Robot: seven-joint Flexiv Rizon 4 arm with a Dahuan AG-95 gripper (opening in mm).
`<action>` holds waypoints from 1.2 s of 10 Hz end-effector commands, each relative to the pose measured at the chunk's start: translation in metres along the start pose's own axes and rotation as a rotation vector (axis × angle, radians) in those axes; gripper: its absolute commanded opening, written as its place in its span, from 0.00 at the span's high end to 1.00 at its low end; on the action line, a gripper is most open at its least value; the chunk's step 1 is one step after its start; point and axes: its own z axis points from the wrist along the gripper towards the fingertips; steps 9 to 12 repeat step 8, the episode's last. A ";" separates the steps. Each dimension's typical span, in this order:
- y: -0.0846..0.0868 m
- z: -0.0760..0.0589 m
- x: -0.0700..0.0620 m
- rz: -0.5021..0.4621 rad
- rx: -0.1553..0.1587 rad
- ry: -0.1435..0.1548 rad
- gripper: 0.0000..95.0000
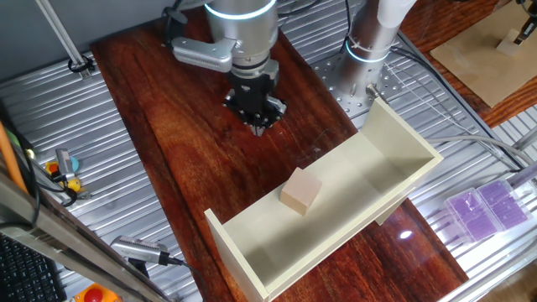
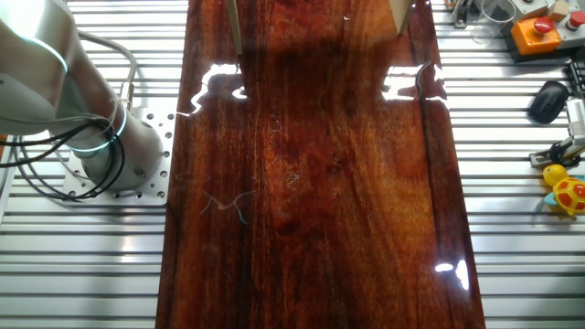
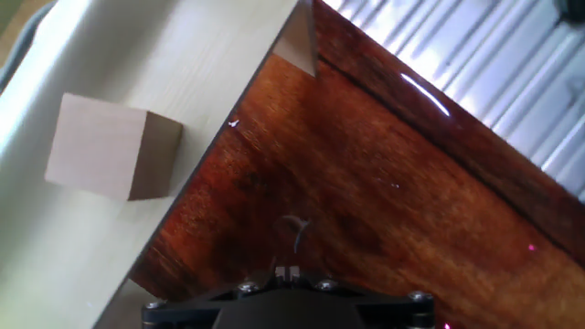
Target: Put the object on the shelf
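The cube (image 1: pixel 300 190), light tan and plain, is seen resting on the shelf (image 1: pixel 394 134), well apart from the pincer (image 1: pixel 257 117); it is not gripped.

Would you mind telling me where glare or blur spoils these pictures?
The other fixed view: bright glare patches on the dark tabletop. Hand view: a glare streak on the wood; the cube on the shelf looks slightly soft. One fixed view: a small highlight, otherwise sharp.
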 end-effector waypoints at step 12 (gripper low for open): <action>-0.049 0.046 0.055 0.004 0.081 0.026 1.00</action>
